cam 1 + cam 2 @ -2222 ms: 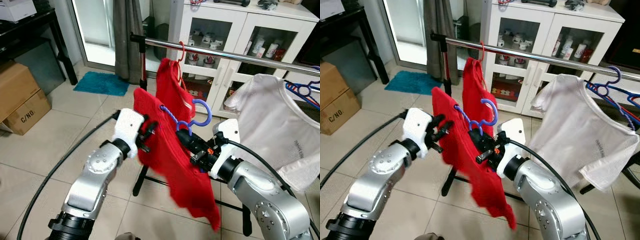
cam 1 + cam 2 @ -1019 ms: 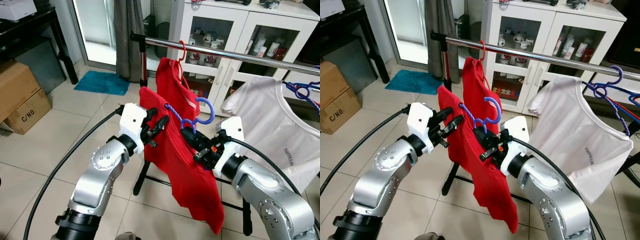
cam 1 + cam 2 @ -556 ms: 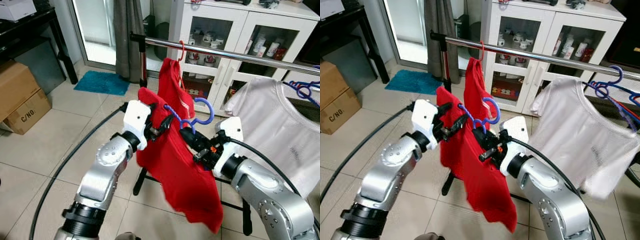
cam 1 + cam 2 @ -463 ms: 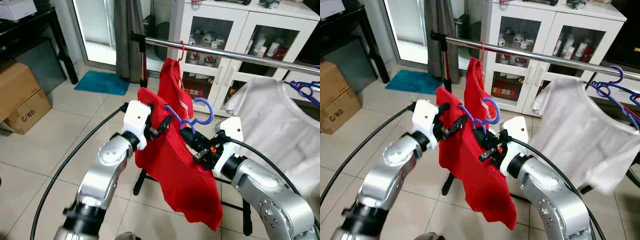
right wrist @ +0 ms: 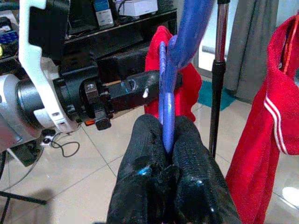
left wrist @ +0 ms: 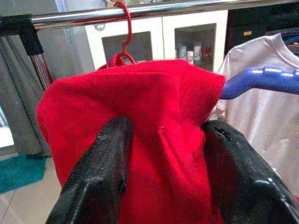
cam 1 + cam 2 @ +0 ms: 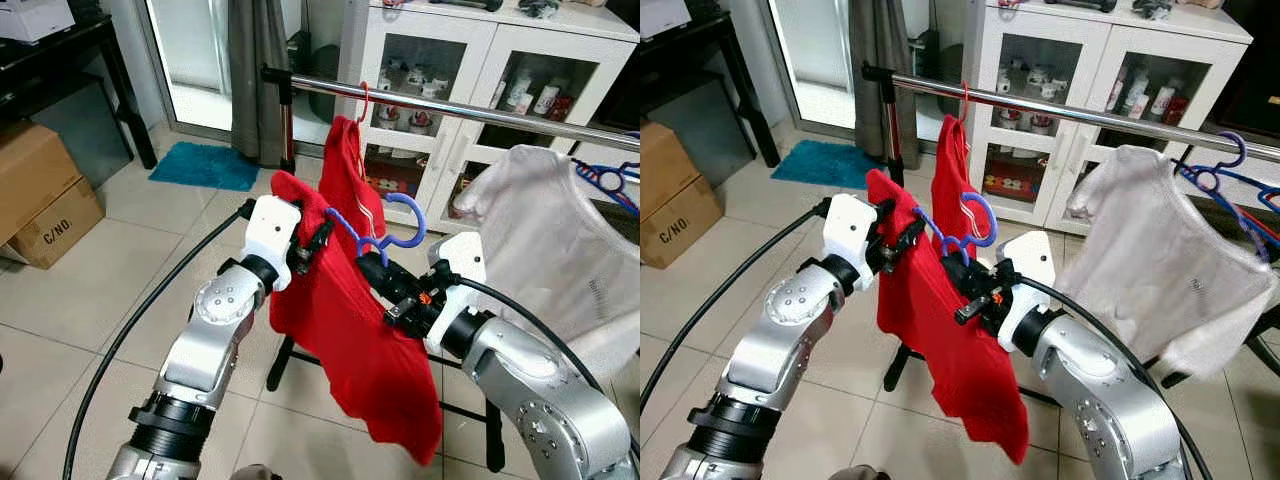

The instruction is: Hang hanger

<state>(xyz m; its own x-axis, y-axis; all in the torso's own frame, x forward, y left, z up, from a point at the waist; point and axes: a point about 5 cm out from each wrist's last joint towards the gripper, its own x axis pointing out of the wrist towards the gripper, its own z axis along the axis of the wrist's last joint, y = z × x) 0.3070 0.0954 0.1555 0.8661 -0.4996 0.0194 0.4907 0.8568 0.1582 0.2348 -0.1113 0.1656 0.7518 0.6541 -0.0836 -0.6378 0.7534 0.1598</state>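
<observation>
Since a moment ago, the red shirt's hem has hardly moved. From the head, the blue hanger (image 7: 385,232) carries this red shirt (image 7: 345,320) below the steel rail (image 7: 470,112), free rail lying between a second red shirt (image 7: 350,175) and one white shirt (image 7: 555,260). Left wrist: the left claw (image 6: 163,140) is open around the shirt's shoulder. Right wrist: the right claw (image 5: 164,140) is pressed onto the hanger's neck.
</observation>
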